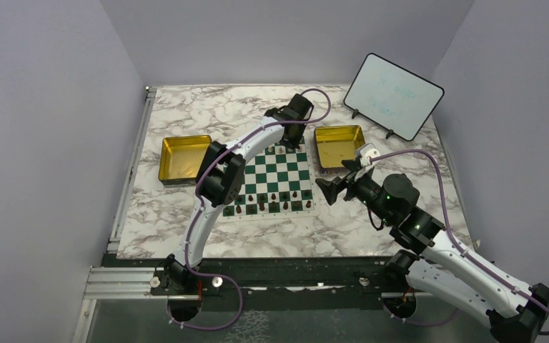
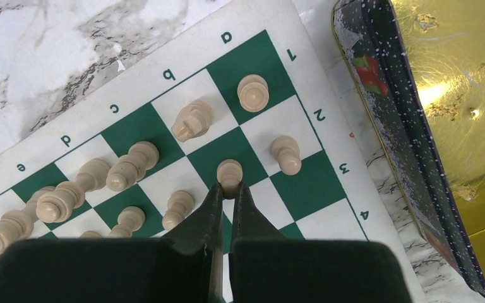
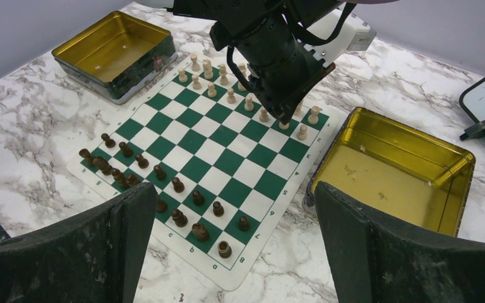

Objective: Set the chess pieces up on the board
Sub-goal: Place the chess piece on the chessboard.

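Overhead, board [image 1: 275,175] lay on tabletop [image 1: 186,229]; dark pieces [image 1: 271,203] lined its near edge, cream pieces [image 1: 282,150] its far edge.
Left wrist: left gripper [image 2: 227,188] jaws were shut on the head of a cream pawn [image 2: 230,172] near the board's corner.
Right wrist: right gripper [image 3: 233,189] jaws stood wide, empty, beside the board.

Board [image 1: 279,175] middle ranks open. Cream pieces [image 2: 252,93] crowd 12 o'clock edge, dark pieces [image 3: 177,184] 6 o'clock. Left arm [image 1: 254,143] overhangs 11 o'clock corner.

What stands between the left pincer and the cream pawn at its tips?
Nothing visible: the shut left pincer holds the cream pawn; neighbouring pawns stand aside on other squares.
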You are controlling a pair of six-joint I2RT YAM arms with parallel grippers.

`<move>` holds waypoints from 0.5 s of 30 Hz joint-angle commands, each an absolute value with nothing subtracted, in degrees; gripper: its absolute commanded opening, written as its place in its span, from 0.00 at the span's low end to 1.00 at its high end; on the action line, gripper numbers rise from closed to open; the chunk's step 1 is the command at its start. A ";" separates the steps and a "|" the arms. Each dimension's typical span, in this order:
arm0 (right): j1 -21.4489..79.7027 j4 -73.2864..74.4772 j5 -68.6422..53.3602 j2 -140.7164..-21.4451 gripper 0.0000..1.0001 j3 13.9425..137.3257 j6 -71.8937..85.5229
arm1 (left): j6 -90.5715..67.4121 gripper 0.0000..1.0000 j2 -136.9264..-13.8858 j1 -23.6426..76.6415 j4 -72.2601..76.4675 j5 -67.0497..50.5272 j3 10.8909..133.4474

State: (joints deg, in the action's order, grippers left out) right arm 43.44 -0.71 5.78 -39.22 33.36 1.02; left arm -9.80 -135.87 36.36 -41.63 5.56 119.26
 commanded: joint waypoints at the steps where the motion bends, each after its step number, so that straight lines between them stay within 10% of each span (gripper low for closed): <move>1: 43.69 -1.26 7.04 -38.76 1.00 34.33 0.53 | -8.80 0.06 -137.49 36.47 -42.28 5.72 121.24; 15: 43.68 -0.12 6.47 -39.14 1.00 34.84 1.87 | -9.50 0.32 -132.79 36.46 -44.28 3.12 122.04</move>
